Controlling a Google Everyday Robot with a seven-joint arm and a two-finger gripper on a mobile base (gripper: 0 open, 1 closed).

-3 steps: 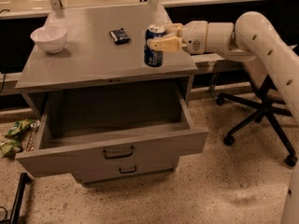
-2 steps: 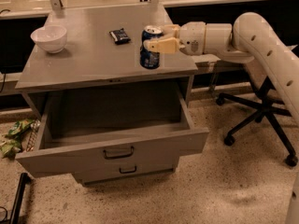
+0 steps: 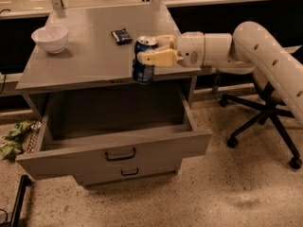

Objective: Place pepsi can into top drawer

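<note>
A speckled floor point(image 3: 227, 193) lay under a grey desk point(image 3: 90, 56), and a black office chair point(image 3: 265, 122) stood to the desk's right. On the desk's far left sat a white bowl point(image 3: 49, 37), and a flat dark snack packet point(image 3: 122, 35) lay farther back near the middle. The white arm point(image 3: 265, 56) reached in from the right, level with the desk's top. Its pincer point(image 3: 149, 49) pinched the pepsi can point(image 3: 142, 72) from the side, one finger point(image 3: 158, 58) across the can's front and the other behind it. The can stood upright at the desk's front edge, its lower part hanging past the edge and above the top drawer point(image 3: 71, 155). That drawer was pulled well out, with a dark curved handle on its front panel. The lower drawer point(image 3: 128, 172) beneath it was closed. Green wrappers point(image 3: 16, 136) lay on the floor to the left of the desk.
</note>
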